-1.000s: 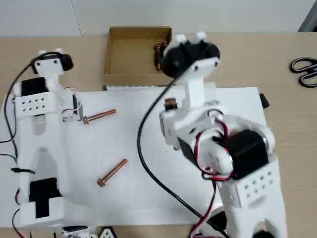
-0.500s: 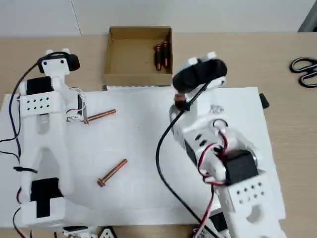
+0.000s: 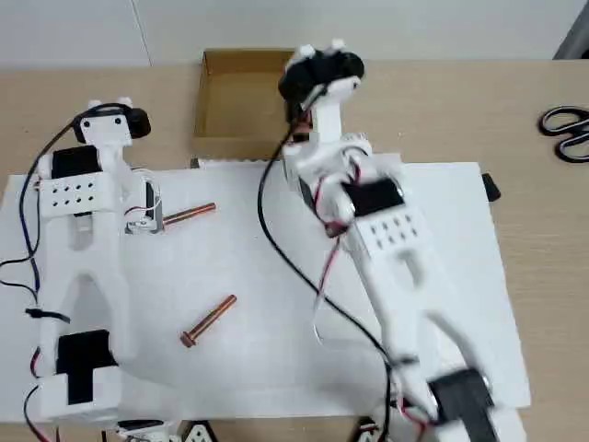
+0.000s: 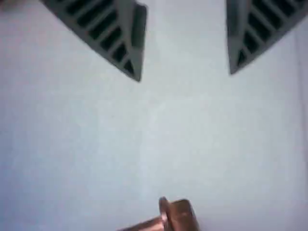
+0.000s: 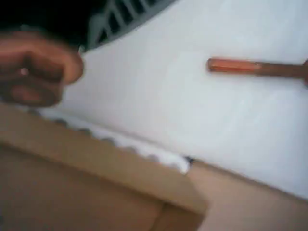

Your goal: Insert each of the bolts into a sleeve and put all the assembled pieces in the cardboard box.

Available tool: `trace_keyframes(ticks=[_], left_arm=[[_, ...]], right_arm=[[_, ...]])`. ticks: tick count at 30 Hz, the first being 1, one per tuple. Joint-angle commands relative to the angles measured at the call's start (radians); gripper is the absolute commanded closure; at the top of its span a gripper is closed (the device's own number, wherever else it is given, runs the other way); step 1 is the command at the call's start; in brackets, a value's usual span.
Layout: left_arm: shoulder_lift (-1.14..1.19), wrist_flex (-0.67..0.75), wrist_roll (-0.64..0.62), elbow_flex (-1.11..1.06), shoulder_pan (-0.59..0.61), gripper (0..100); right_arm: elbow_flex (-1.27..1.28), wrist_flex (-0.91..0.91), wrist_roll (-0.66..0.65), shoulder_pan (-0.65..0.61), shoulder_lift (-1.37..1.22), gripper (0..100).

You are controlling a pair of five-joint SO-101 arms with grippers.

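Two bolts (image 3: 210, 320) loose; right gripper (image 3: 311, 87) at the cardboard box (image 3: 199, 97).
We read the right gripper as clamped on a copper piece (image 5: 38, 72) above the box, for release; the left gripper (image 4: 185, 70), jaws apart, hovers beside one bolt head (image 4: 174, 215) to straddle it.

Left arm (image 3: 83, 267) and right arm (image 3: 405, 276) are both pretty chunky white printed plastic with black servo blocks (image 3: 78, 378); black cable (image 3: 261, 216) and thin red wires (image 3: 333, 207) trail behind the grey slotted fingers (image 4: 115, 33).
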State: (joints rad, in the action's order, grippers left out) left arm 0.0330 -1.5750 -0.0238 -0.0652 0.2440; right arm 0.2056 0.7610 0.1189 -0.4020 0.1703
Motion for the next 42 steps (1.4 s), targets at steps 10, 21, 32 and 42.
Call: trace_keyframes(ticks=[10, 21, 32, 42], left_arm=[[-0.055, 0.069, 0.005, -0.090, -0.005, 89], [-0.049, 0.100, 0.005, -0.136, -0.005, 89], [-0.052, 0.100, 0.005, -0.162, -0.011, 89], [-0.055, 0.150, 0.000, -0.271, -0.086, 89]], right_arm=[[-0.618, -0.047, -0.008, 0.064, -0.524, 99.7], [-0.967, -0.056, -0.012, 0.058, -0.842, 99.6], [-1.465, -0.047, -0.012, 0.056, -1.282, 99.4], [-1.751, 0.145, -0.012, 0.059, -1.415, 78.3]])
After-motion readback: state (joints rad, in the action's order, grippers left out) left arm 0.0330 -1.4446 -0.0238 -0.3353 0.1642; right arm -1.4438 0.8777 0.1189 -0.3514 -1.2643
